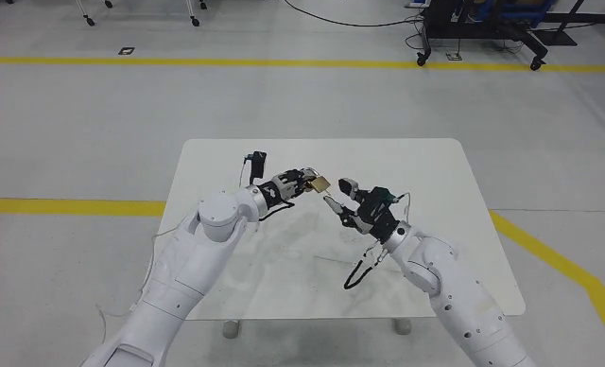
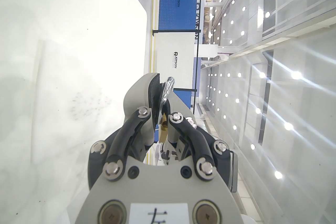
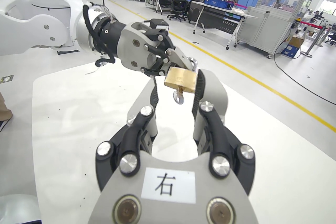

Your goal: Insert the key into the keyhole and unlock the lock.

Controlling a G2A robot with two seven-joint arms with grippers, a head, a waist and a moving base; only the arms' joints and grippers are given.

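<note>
Starting closest in, we see the right pincer [image 3: 178, 78] spread wide and gripping nothing. Its two fingers [image 3: 210, 88] stand on either side of the lock [image 3: 181, 79], one of them just beside the lock's brass edge; we cannot tell whether it touches. Between those fingers, directly beneath the lock, the key [image 3: 178, 98] hangs from the keyhole in the lock's underside. Its blade is seated in the keyhole and its round silver head sticks out, free of both pincers. The lock is a small brass padlock, held in the air with its body slightly tilted. Just behind the lock, the left pincer [image 3: 190, 63] is closed tight on the lock's silver shackle [image 3: 194, 61]. From the left wrist we see the same grip, with the shackle pinched between the two ribbed pads and a strip of brass showing between the fingers. We cannot tell whether the shackle has sprung loose from the body. Under the lock and reaching well beyond it on every side lies the white desk [image 3: 78, 109]; the lock is held up clear of its surface.
</note>
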